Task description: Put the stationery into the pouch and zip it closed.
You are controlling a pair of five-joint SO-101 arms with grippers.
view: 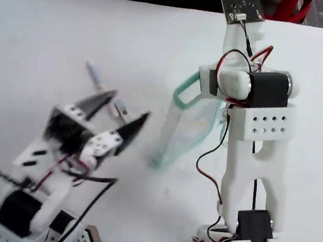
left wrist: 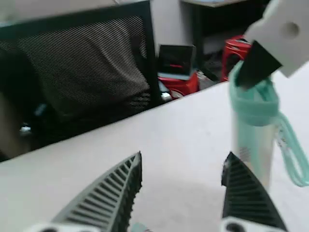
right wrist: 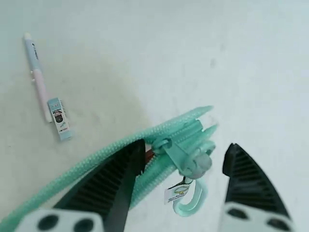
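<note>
So the right gripper [right wrist: 187, 145] has its 2 fingers spread wide, and it looks like 1 of them is tucked into the mouth of the teal pouch [view: 187, 124]. My guess is that's to prop the thing up and keep it gaping so stuff can drop in. From the left wrist view the pouch stands pretty much upright, roughly mid-table, well in from the far edge of the table [view: 44, 28]. The zipper pull [right wrist: 195, 164] sits between the fingers at the end of the track, so the zip looks open, which makes sense since nothing seems to be inside yet.

The left gripper [view: 129, 106] is open too, holding nothing, and hangs right over the stationery: 1 pen [view: 97, 76] and 1 small teal case [right wrist: 59, 118] lying touching it, flat on the table toward the left side from the pouch. I'd say it's lined up for a grab, probably the little case first. Zipping is a long way off.
</note>
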